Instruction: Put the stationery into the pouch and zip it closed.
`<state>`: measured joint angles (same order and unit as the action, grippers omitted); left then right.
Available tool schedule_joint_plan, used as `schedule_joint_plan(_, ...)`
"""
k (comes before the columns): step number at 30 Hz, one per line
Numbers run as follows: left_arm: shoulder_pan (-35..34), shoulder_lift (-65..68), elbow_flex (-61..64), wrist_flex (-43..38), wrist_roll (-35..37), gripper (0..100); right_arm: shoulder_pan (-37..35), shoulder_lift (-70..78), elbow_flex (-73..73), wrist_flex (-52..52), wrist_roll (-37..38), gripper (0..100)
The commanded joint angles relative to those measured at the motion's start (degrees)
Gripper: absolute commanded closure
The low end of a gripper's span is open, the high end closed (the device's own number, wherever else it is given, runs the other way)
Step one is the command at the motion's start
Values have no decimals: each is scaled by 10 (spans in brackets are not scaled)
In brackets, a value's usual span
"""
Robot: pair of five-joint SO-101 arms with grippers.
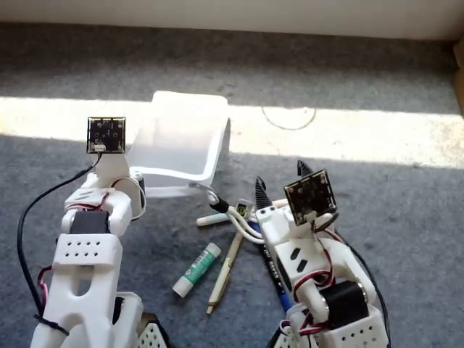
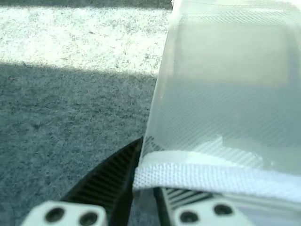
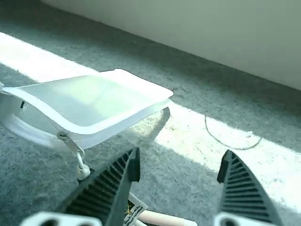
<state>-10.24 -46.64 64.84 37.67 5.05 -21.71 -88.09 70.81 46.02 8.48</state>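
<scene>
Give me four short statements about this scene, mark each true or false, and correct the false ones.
1. The left pincer is clamped on the edge of the pouch. True.
2. The right pincer holds the glue stick. False: it is open and empty, and the glue stick lies on the carpet.
3. The pen is inside the pouch. False: it lies on the carpet beside the glue stick.
4. The zipper pull hangs at the pouch corner nearest the right pincer. True.

Open pouch (image 1: 181,145), stationery (image 1: 225,272) loose nr it
</scene>
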Motion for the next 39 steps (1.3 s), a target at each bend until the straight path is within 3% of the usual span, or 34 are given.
schedule_joint_plan(1,-11,-12,-62,37,-5,993,23,-7,36,-69,-8,745)
schedule_joint_plan(20,-7,-8,-267,264,-83,993,24,-7,59,-78,-5,745)
schedule_joint_plan(26,-5,-7,-342,352,-85,991,45,-7,81,-130,-7,746)
schedule_joint_plan(32,43,-7,-403,433,-112,992,68,-7,87,-138,-9,746)
schedule_joint_plan(39,47,-7,-453,482,-109,991,68,-7,89,-138,-9,746)
